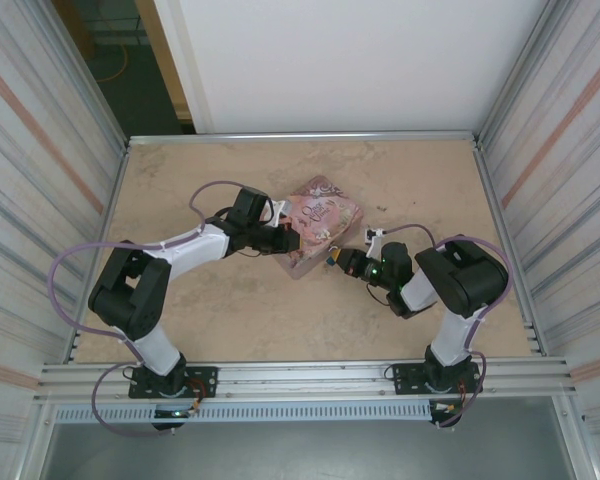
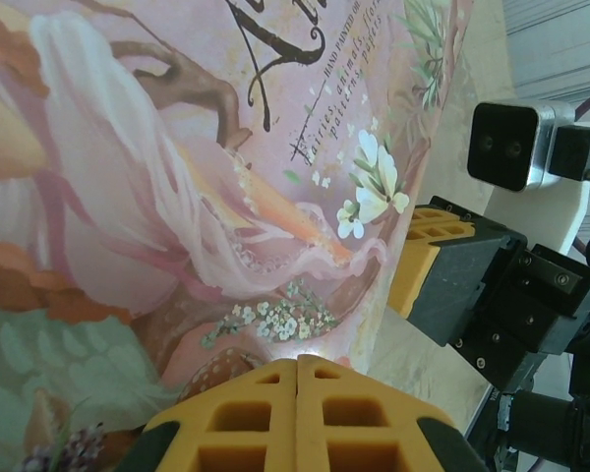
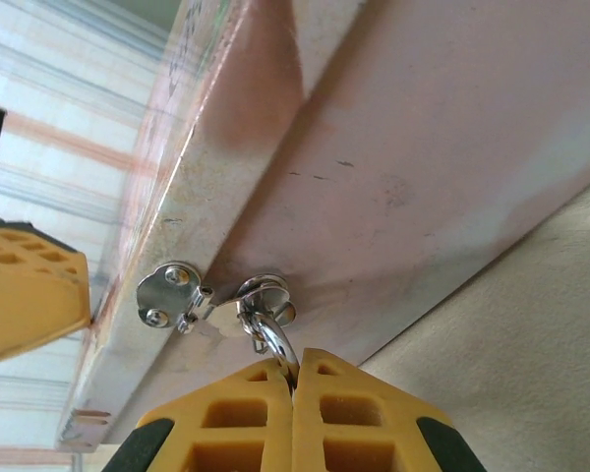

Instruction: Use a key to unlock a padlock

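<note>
Padlock [image 3: 273, 339] hangs at the side wall of the pink tin [image 3: 393, 177]. Its thin silvery shackle passes through the ring of the small metal hasp [image 3: 172, 295], so the tin is locked by it. The shackle runs down into the seam of the right gripper [image 3: 295, 385], whose yellow fingers are pressed together. The body of the padlock is hidden behind them, so I judge that this gripper pinches the lock to make it steady for the key, but I am not certain.

The left gripper [image 2: 297, 379] is closed too. It sits at the illustrated lid, touching it or just above, probably to press the tin against the table [image 1: 230, 320] so it does not slide. Whether either gripper carries a key, I cannot tell. The unlocking seems not yet begun.
</note>
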